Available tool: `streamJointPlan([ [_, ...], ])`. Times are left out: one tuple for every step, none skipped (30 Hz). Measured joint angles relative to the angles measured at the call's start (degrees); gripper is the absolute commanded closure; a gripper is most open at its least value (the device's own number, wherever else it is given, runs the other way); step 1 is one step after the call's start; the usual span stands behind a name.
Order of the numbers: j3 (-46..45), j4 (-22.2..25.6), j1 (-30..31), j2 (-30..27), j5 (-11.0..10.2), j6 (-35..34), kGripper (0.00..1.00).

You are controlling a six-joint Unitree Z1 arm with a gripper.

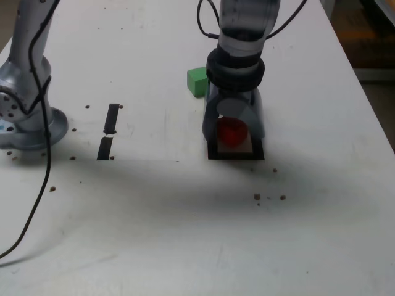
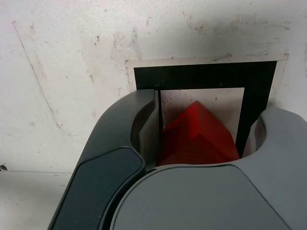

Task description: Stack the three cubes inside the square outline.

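Observation:
The red cube sits between the jaws of my gripper, which points down over the square outline. In the wrist view the red cube shows a corner, turned relative to the square outline, and lies over its white centre. My gripper is closed around it; one finger presses its side and the other stands very near. I cannot tell whether the cube rests on the table. The green cube lies apart on the table behind the gripper, toward the exterior view's left.
Two short black tape strips lie on the white table at the exterior view's left. The arm's grey base stands at the far left with a black cable trailing toward the front. The table's right edge is close.

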State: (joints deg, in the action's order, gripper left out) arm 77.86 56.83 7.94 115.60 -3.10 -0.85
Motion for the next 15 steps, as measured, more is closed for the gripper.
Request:
streamJointPlan([
  [0.08,0.03,0.0,0.1,0.0,0.0,0.35],
  [0.09,0.03,0.0,0.18,0.0,0.0,0.31],
  [0.09,0.03,0.0,0.21,0.0,0.0,0.28],
  [0.09,0.03,0.0,0.22,0.0,0.0,0.25],
  [0.08,0.03,0.0,0.22,0.0,0.0,0.21],
  [0.05,0.03,0.0,0.22,0.0,0.0,0.17],
  [0.03,0.05,0.0,0.25,0.0,0.01,0.14],
  [0.02,0.19,0.0,0.27,0.0,0.02,0.11],
  [0.02,0.38,0.0,0.28,0.0,0.05,0.08],
  [0.04,0.63,0.0,0.29,0.0,0.06,0.05],
  [0.11,0.83,0.0,0.29,-0.01,0.06,0.03],
  [0.29,1.07,0.0,0.28,-0.16,0.02,0.02],
  [0.5,1.26,0.0,0.26,-0.38,-0.05,0.01],
  [0.71,1.43,0.0,0.14,-0.61,-0.17,0.01],
  [0.89,1.72,0.0,-0.08,-0.77,-0.29,0.01],
])
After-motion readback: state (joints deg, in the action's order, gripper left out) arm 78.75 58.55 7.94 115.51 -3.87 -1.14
